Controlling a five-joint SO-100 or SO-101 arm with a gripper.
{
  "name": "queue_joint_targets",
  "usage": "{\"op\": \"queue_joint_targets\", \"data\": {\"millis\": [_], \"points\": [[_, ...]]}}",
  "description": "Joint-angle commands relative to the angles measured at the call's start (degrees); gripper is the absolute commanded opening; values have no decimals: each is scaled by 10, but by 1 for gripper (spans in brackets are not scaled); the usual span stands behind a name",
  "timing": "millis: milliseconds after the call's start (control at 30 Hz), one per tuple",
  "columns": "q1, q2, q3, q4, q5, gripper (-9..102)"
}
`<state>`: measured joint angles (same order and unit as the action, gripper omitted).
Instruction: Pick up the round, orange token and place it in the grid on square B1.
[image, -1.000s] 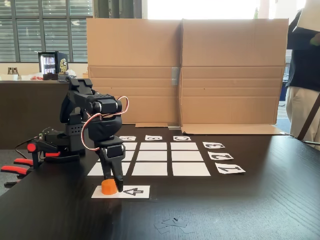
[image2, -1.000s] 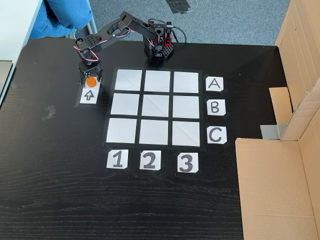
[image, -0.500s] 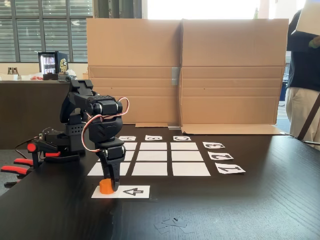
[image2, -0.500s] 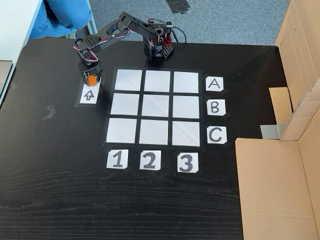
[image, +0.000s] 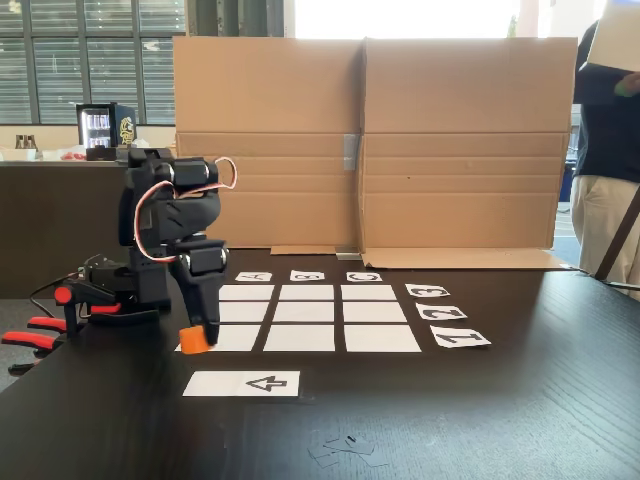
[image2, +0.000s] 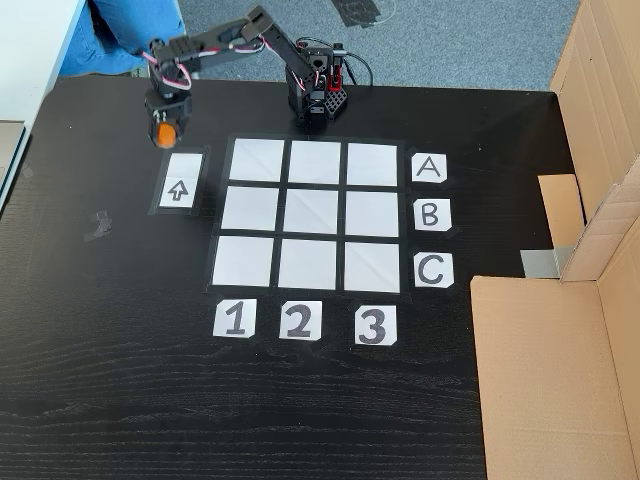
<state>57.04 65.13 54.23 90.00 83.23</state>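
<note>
Tabletop (image2: 120, 400): dark wood-grain surface, carrying the arm, the paper cells and the cards in both fixed views.
Cardboard screen (image: 370, 150): brown corrugated panels standing upright along the far edge of the tabletop in a fixed view; in a fixed view (image2: 560, 360) they lie at the right edge.
Person (image: 605, 150): partly seen at the right edge, dark top and light trousers, standing beyond the tabletop.
Arm (image2: 215, 45): black, with red and white wires looped at the wrist; its base (image2: 318, 95) stands just above the top row of cells in that view.
Grid (image2: 312, 215): nine blank white cells, three by three, with dark gaps; all cells bare.
Letter cards (image2: 430, 215): A, B and C, in a column to the right of the grid.
Number cards (image2: 298, 320): 1, 2 and 3, in a row under the grid.
Square B1 (image2: 248, 208): middle cell of the left column, level with card B and above card 1; bare.
Arrow strip (image2: 178, 181): white strip with a black arrow, left of the grid, nothing on it.
Clamps (image: 35, 335): red-handled, at the left edge of the tabletop.
End effector (image: 200, 335): pointing down, fingers closed around the token, raised clear of the arrow strip.
Token (image: 195, 339): small orange cylinder, held off the tabletop; in a fixed view (image2: 164, 132) it sits above and left of the arrow strip, outside the grid.
</note>
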Motion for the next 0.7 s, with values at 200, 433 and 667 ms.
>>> {"op": "queue_joint_targets", "data": {"millis": [200, 433, 667], "points": [[-15, 237, 84, -29, -5, -1], [-107, 300, 127, -27, -4, -1], [-213, 337, 153, -44, -11, -1]]}}
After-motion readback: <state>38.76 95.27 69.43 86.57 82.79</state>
